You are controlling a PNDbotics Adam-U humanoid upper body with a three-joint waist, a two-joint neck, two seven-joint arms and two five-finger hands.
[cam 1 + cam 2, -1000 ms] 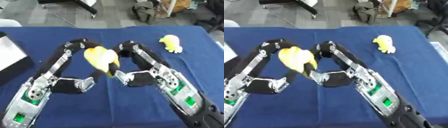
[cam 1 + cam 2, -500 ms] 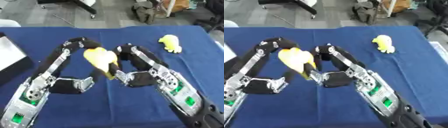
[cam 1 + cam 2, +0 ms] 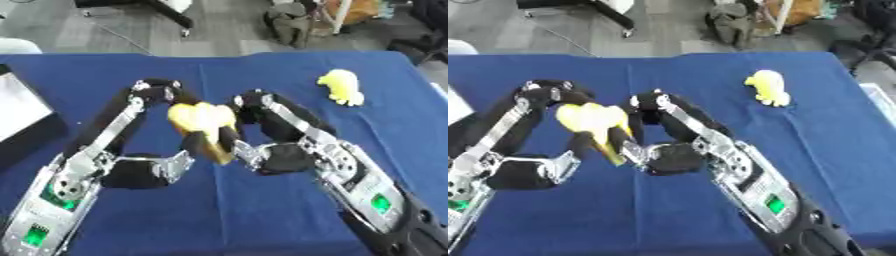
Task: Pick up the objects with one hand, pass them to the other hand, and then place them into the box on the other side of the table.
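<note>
Two yellow soft things are showing: one yellow object point(image 3: 203, 125) is being held up over the middle of the blue tabletop point(image 3: 262, 220), and a second yellow toy point(image 3: 342, 86) is lying on the cloth at the far right, well apart from the arms. One box point(image 3: 22, 117) is standing at the left edge, only partly in view.

Compared with one second ago, the held object is sitting at about the same place and the two hands are staying close together around it; the second toy is lying at the same place.

The held object is looking pale yellow, rounded on top, with a darker orange-yellow end pointing down. The left hand point(image 3: 166, 92) is curling over its top. The right hand point(image 3: 248, 102) is touching its right side, but I cannot tell how its fingers are standing.
</note>
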